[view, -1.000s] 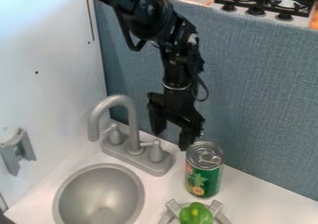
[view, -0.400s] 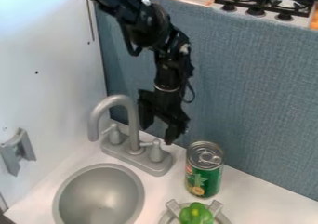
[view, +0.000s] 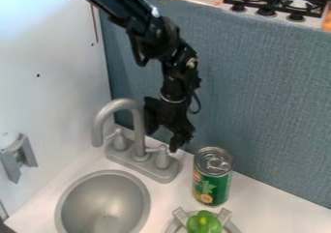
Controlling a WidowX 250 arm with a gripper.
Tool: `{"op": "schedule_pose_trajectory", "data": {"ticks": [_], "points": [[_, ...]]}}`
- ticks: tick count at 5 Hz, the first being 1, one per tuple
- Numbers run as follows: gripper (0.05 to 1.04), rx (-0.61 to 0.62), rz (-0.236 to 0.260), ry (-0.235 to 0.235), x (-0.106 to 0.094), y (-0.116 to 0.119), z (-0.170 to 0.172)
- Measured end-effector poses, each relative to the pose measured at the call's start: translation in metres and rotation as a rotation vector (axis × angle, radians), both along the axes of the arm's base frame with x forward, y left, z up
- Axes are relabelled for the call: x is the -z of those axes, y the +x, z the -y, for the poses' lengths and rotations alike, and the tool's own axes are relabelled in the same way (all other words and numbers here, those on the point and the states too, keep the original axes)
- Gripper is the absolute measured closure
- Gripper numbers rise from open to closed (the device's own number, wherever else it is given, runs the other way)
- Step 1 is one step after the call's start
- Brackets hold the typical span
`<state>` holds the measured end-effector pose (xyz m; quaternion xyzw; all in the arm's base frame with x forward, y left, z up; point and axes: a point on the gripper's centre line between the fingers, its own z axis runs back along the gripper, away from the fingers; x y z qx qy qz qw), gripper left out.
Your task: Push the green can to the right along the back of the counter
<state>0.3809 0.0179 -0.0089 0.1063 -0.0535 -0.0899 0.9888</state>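
The faucet (view: 141, 150) stands directly behind the basin (view: 103, 203), at the left of the counter (view: 259, 198). The can (view: 212, 176) stands on the counter, right of the faucet. The pepper (view: 203, 222) sits on the burner (view: 233, 227), in front of the can. The partition (view: 265, 96) rises behind the counter.
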Motion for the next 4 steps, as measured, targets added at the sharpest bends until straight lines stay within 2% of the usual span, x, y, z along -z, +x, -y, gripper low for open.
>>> {"op": "schedule_pose_trajectory", "data": {"ticks": [1,3,4], "points": [[0.083,0.013,-0.004,0.007,0.009,0.007,-0.002],[0.083,0.061,-0.062,-0.017,0.024,0.014,0.009],[0.083,0.106,-0.062,-0.063,0.032,0.017,0.028]]}}
